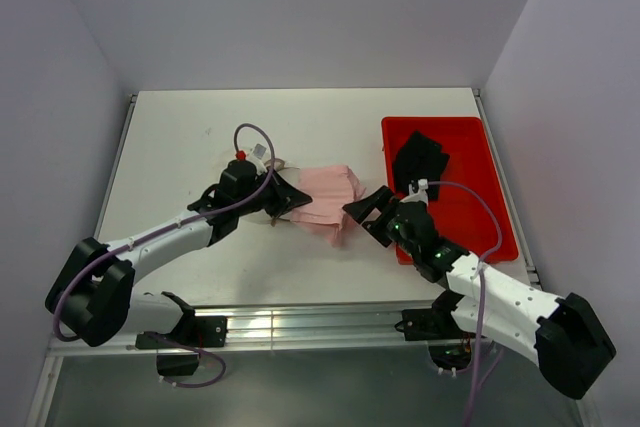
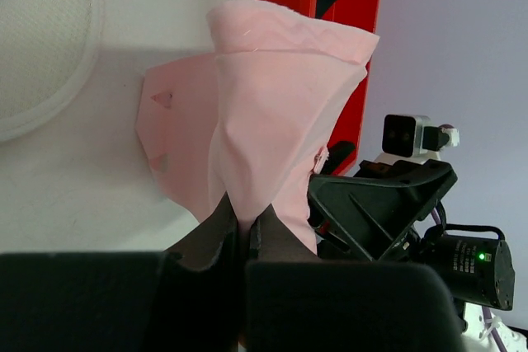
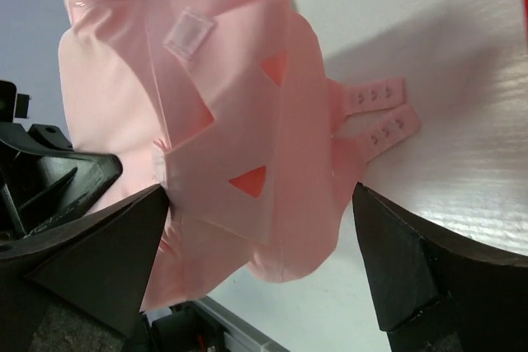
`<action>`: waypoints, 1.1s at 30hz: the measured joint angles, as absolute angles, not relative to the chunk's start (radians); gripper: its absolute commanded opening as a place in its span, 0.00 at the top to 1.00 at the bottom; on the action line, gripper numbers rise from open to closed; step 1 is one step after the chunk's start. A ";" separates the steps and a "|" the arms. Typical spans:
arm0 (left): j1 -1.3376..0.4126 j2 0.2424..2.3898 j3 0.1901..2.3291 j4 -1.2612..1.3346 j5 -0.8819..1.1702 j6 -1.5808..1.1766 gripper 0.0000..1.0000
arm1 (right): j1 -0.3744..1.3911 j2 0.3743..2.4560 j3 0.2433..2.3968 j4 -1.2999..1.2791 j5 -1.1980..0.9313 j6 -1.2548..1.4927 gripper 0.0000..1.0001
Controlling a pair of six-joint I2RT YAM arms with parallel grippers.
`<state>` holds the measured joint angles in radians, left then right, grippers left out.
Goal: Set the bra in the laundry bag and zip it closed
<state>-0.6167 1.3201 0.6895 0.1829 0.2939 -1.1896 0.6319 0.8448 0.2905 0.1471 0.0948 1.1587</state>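
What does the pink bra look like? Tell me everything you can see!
The bra is pale pink, soft-looking cloth, folded and crumpled. It has a small white label and two strap tabs with tiny dots. It is held up above the middle of the white table, beside the red bin. The left gripper is shut on one edge, holding it in a peak. The right gripper stands open around it, not squeezing.

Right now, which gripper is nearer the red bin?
Right. The right gripper sits just left of the bin, open, jaws either side of the bra. The left gripper is farther left, beyond the bra, shut on its other end.
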 measured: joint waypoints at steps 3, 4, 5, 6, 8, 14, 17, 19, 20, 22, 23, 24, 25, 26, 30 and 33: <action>-0.617 1.320 0.690 0.183 0.294 -1.189 1.00 | 0.632 0.904 0.297 0.199 0.084 1.150 0.00; -0.617 1.320 0.689 0.183 0.294 -1.190 1.00 | 0.631 0.915 0.297 0.216 0.081 1.150 0.00; -0.618 1.320 0.690 0.183 0.295 -1.190 1.00 | 0.630 0.924 0.297 0.237 0.079 1.151 0.00; -0.619 1.320 0.690 0.183 0.298 -1.190 1.00 | 0.630 0.929 0.297 0.258 0.075 1.151 0.00; -0.621 1.320 0.686 0.194 0.307 -1.192 1.00 | 0.630 0.933 0.297 0.297 0.067 1.154 0.00; -0.632 1.335 0.664 0.260 0.349 -1.213 1.00 | 0.630 0.966 0.297 0.393 0.039 1.160 0.00; -0.633 1.346 0.653 0.294 0.374 -1.231 1.00 | 0.630 1.004 0.293 0.422 0.027 1.166 0.00; -0.633 1.348 0.651 0.311 0.387 -1.243 1.00 | 0.630 1.023 0.285 0.435 0.019 1.170 0.00; -0.633 1.349 0.651 0.322 0.394 -1.248 1.00 | 0.630 1.026 0.279 0.441 0.018 1.172 0.00; -0.633 1.353 0.651 0.342 0.405 -1.257 1.00 | 0.630 1.027 0.267 0.456 0.015 1.177 0.00; -0.633 1.354 0.651 0.346 0.409 -1.262 1.00 | 0.630 1.028 0.264 0.460 0.014 1.178 0.00; -0.633 1.355 0.651 0.353 0.414 -1.267 1.00 | 0.630 1.028 0.261 0.466 0.013 1.180 0.00; -0.633 1.357 0.650 0.358 0.418 -1.271 1.00 | 0.630 1.028 0.259 0.473 0.013 1.181 0.00; -0.633 1.360 0.649 0.367 0.422 -1.277 1.00 | 0.630 1.028 0.256 0.485 0.012 1.184 0.00; -0.636 1.380 0.634 0.417 0.431 -1.301 1.00 | 0.629 1.049 0.247 0.533 -0.004 1.197 0.00; -0.645 1.400 0.617 0.458 0.430 -1.322 1.00 | 0.629 1.100 0.243 0.596 -0.034 1.221 0.00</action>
